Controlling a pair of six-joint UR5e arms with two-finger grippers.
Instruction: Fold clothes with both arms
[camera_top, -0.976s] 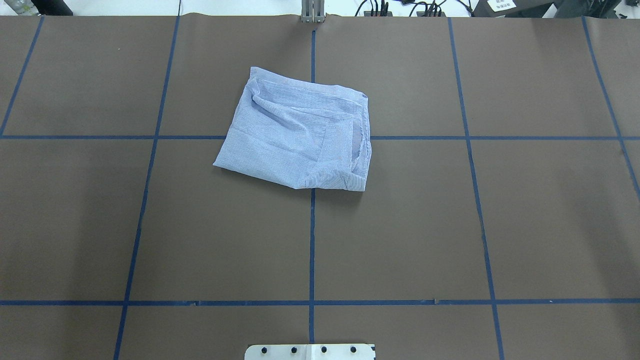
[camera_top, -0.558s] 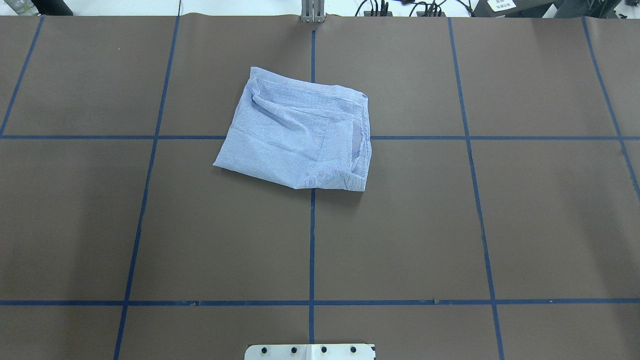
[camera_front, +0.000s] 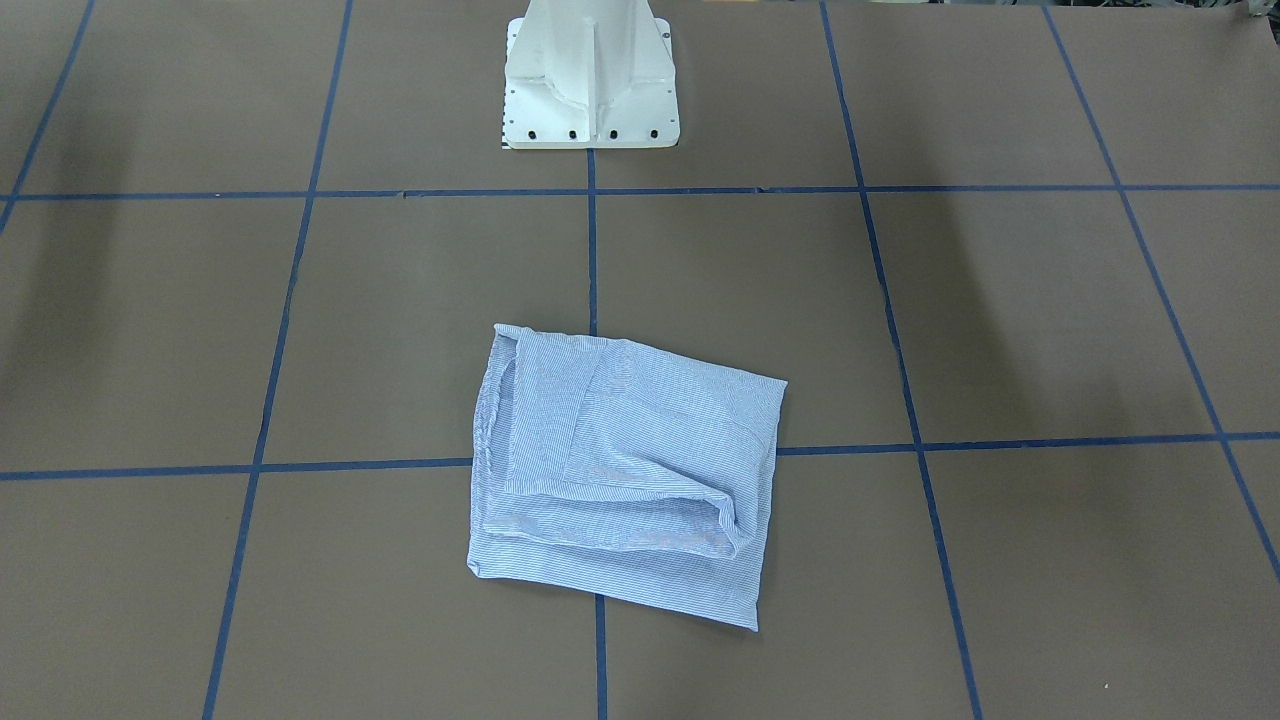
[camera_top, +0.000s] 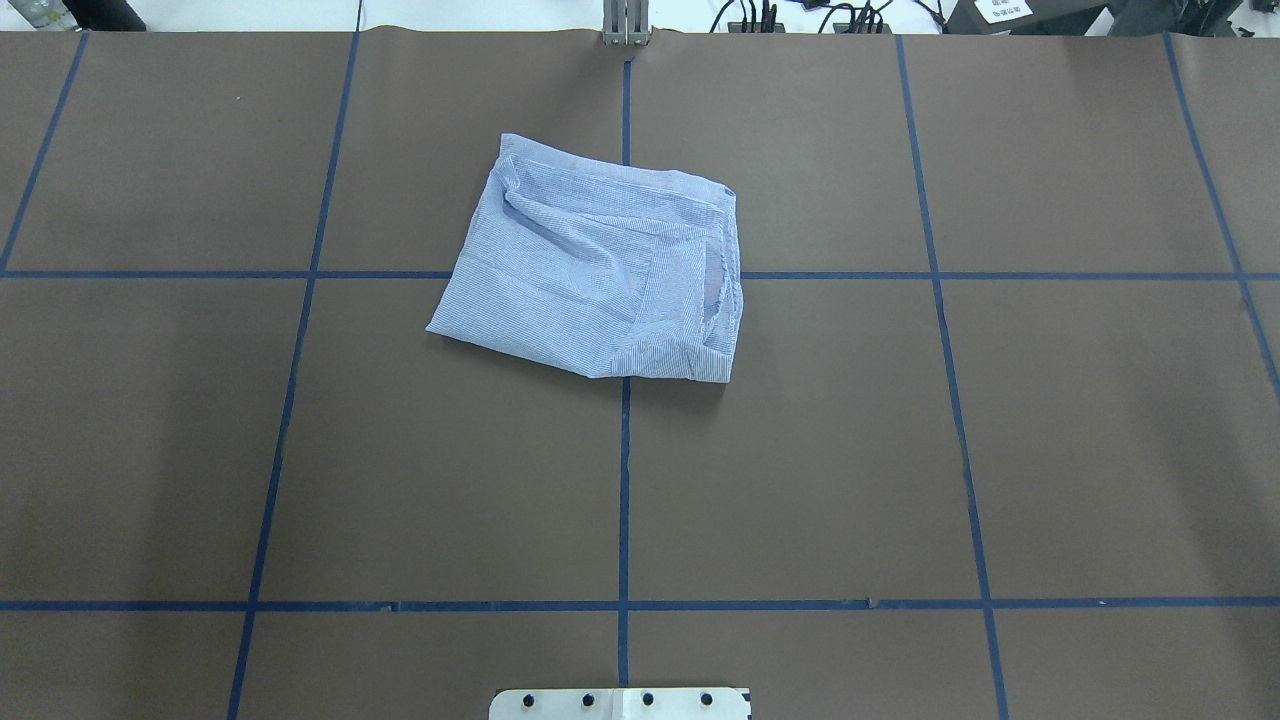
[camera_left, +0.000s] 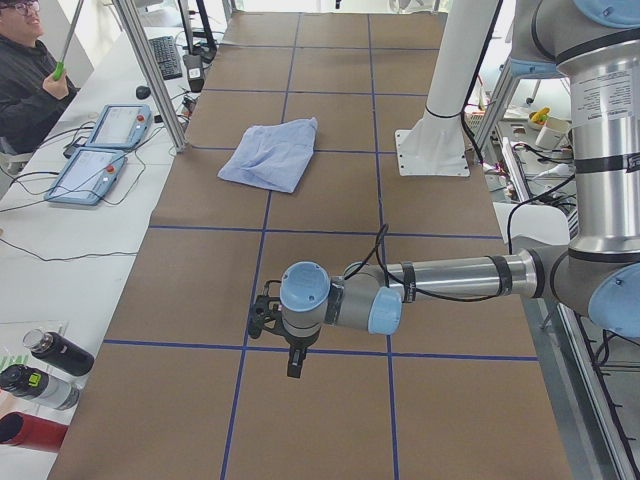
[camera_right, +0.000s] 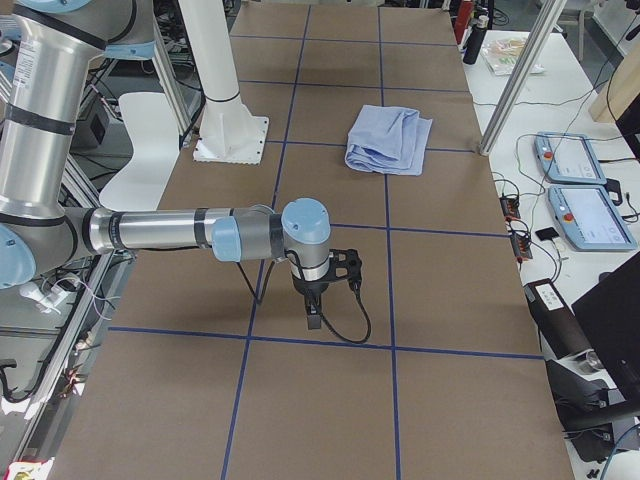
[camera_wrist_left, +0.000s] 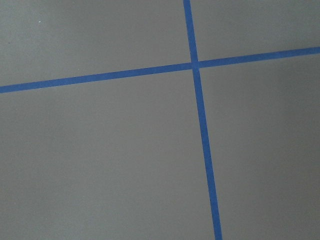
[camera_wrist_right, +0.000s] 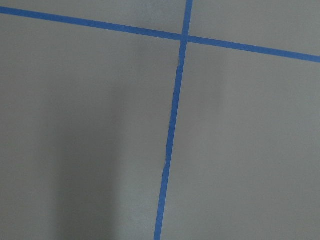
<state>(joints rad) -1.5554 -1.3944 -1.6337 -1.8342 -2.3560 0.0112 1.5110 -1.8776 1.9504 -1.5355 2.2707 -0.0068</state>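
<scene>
The light blue striped shirt (camera_top: 600, 270) lies folded into a rough rectangle on the brown table, at the centre line towards the far side. It also shows in the front-facing view (camera_front: 625, 470), the left view (camera_left: 268, 156) and the right view (camera_right: 390, 140). Neither arm touches it. My left gripper (camera_left: 292, 365) hangs over bare table far from the shirt, seen only in the left view. My right gripper (camera_right: 313, 322) hangs likewise, seen only in the right view. I cannot tell whether either is open or shut. Both wrist views show only table and blue tape.
The white pedestal base (camera_front: 590, 80) stands at the table's near edge. Blue tape lines (camera_top: 623, 480) grid the brown table. Teach pendants (camera_left: 100, 150) and bottles (camera_left: 45, 370) lie on the side bench, where an operator (camera_left: 25, 80) sits. An aluminium post (camera_right: 510, 80) stands beside the table.
</scene>
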